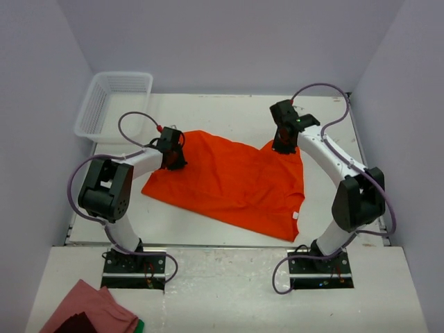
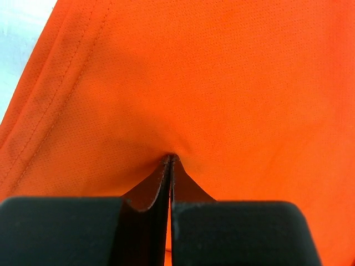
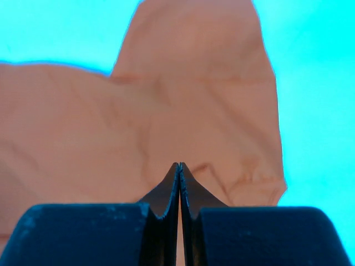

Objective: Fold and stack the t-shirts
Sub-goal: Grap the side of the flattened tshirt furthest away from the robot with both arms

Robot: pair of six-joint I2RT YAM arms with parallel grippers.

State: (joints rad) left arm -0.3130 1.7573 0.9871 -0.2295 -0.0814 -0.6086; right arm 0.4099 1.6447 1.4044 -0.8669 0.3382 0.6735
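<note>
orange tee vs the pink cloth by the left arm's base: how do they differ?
The orange t-shirt is bright orange-red; the pink cloth is dusty pink. The orange t-shirt lies spread out wide; the pink cloth sits bunched at the near-left corner of the top view, partly out of frame. Both are soft fabric.

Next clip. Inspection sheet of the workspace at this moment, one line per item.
Surface: white table, t-shirt spread on it.
Job's things: orange t-shirt, unfolded, creased.
Clutter: white basket far left; reddish cloth on near ledge.
Grippers: left gripper shut on t-shirt's left edge; right gripper shut at its far right corner, grip unclear.
Cables: purple cables loop clear of the t-shirt.
Surroundings: plain walls, nothing else seen.
</note>
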